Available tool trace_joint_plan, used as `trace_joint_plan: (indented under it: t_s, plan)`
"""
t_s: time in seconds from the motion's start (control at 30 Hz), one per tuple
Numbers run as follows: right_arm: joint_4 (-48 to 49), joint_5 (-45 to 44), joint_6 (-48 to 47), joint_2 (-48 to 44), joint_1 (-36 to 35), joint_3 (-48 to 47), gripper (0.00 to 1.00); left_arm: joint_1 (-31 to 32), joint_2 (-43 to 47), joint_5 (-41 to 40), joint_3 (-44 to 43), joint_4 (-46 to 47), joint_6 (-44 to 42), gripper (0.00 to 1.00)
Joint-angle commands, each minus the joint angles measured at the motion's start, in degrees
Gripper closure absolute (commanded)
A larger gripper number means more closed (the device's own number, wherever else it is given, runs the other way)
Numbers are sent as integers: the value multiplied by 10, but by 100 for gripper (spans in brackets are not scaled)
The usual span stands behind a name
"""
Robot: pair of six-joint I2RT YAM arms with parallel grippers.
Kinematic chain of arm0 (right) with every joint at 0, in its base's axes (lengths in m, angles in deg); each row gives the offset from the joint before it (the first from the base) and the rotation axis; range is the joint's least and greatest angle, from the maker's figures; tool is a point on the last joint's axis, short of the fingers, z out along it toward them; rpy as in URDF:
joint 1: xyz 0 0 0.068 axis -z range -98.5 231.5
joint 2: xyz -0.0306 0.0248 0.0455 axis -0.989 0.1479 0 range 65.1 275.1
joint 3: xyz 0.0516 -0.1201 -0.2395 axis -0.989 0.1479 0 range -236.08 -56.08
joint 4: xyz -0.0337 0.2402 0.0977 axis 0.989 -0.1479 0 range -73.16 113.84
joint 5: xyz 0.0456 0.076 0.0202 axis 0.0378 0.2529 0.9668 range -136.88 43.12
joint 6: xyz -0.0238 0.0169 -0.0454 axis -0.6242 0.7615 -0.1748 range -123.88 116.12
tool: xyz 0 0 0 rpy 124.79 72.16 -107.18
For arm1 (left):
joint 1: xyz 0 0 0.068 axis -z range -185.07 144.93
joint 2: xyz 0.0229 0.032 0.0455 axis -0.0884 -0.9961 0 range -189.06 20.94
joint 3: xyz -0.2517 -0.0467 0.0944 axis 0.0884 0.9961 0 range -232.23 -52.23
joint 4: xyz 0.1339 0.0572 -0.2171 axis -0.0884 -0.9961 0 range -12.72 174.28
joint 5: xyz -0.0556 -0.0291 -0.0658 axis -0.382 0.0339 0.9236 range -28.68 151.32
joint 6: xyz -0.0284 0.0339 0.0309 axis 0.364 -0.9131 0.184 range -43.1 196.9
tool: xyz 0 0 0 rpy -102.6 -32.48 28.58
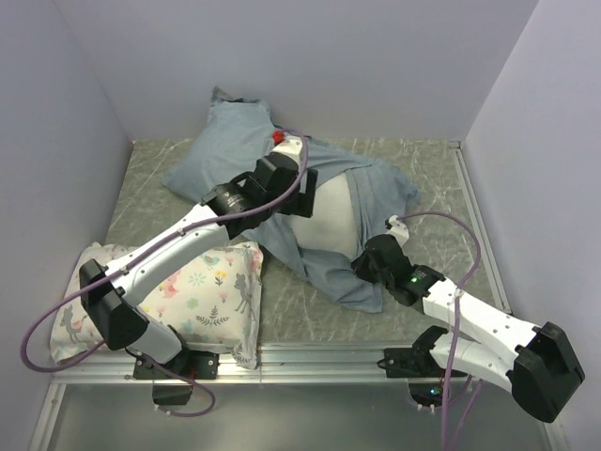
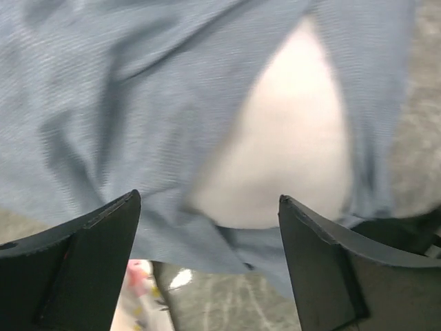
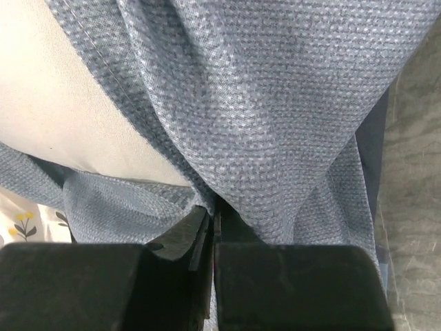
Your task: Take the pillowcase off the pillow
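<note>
On the bench [image 1: 432,188] the pillowcase [image 1: 225,150] lies partly peeled. It is bunched from the upper left of the overhead view to the centre, and it is wrapped round the sides and lower end of the pillow [image 1: 329,211], whose white belly is bared at mid-frame. The stripping step is judged to be in hand, perhaps half done. A floral pillow [image 1: 207,287] sits at the lower left, just beside the case's lower edge; whether they touch cannot be told.

The left gripper [image 2: 208,196] hangs over the bared pillow with its fingers spread wide and nothing held. The right gripper [image 3: 210,215] is at the pillow's lower right, its fingers pressed together on a fold of the pillowcase.

The next move is judged to call for the held fold to be drawn off toward the lower right. The left fingers would be brought down to pin the pillow or to take more cloth — otherwise the pillow may simply be dragged along.

The bench is hard, marbled grey-green and flat. The pillowcase is limp, with a coarse, dotted weave that falls in deep folds; a stitched hem is seen in the right wrist view. Only plain blue-grey cloth is shown — no stripes are seen. The pillow is smooth, plump and rounded, off-white. The floral pillow is squarish, white and printed with flowers and deer.
</note>
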Motion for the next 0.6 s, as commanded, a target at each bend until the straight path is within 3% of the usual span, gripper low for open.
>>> trace_joint_plan:
  t_s: [0.0, 0.3, 0.57]
  plan:
    - [-6, -14, -5, -10, 4, 6, 98, 37, -12, -8, -34, -4, 4, 12]
    - [1, -10, 0, -4, 4, 5, 99, 62, -84, 38, -5, 51, 16, 2]
    - [3, -9, 4, -4, 3, 8, 99, 62, -178, 67, -33, 72, 18, 1]
